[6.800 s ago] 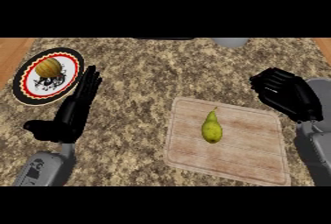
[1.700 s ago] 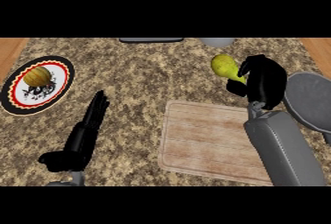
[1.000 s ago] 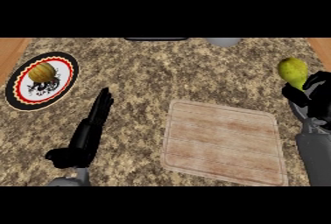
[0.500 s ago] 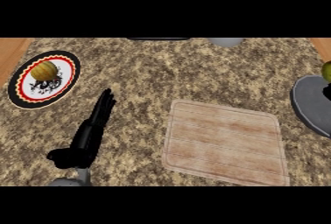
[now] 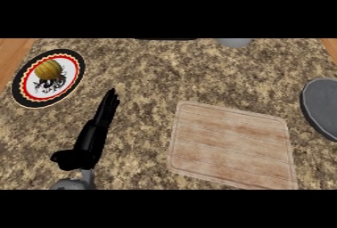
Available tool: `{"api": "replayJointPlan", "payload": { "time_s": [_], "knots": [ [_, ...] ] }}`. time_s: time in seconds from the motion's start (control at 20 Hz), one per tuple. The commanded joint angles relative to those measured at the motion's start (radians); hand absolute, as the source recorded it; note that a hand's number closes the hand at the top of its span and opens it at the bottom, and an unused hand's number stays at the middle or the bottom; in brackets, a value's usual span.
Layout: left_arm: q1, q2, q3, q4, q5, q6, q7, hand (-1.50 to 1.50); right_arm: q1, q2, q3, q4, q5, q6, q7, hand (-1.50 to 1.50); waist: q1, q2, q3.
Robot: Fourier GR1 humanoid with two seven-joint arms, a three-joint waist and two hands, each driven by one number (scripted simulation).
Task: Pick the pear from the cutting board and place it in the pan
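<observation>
Pear: not in view; board [image 5: 230, 144] bare near the worktop's [image 5: 171, 71] front right. Pan [image 5: 322, 111] shows only as a rim at the right edge. Right hand also out of view, fingers cannot be told. Half a second ago the pear showed over the pan. Pick done; placing likely underway, unconfirmed. Left hand [image 5: 92, 136] rests front left, fingers straight. Plate [image 5: 47, 78] far left.

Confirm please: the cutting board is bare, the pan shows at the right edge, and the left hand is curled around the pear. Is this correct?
Not quite. The head view shows the left hand open with straight fingers, holding nothing; no pear is visible anywhere. The rest holds: the cutting board is bare and the pan shows at the right edge.
</observation>
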Motion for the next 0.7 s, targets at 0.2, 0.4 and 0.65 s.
{"api": "replayJointPlan", "payload": {
  "time_s": [0.2, 0.4, 0.65],
  "knots": [
    [0.017, 0.004, -0.020, -0.040, -0.003, -0.013, 0.015, 0.00, -0.072, -0.030, -0.045, 0.238, -0.119, 0.357, -0.117, -1.50, 0.022, 0.004, 0.004],
    [-0.028, -0.019, -0.015, -0.011, -0.010, 0.006, 0.018, 0.00, -0.124, -0.038, -0.084, 0.316, -0.133, 0.290, -0.235, -1.50, 0.023, 0.011, 0.004],
    [-0.005, -0.006, -0.011, 0.009, -0.009, -0.010, -0.005, 0.00, -0.117, -0.018, -0.217, 0.274, -0.262, 0.185, -0.407, -1.50, 0.014, 0.009, 0.005]
  ]
}}
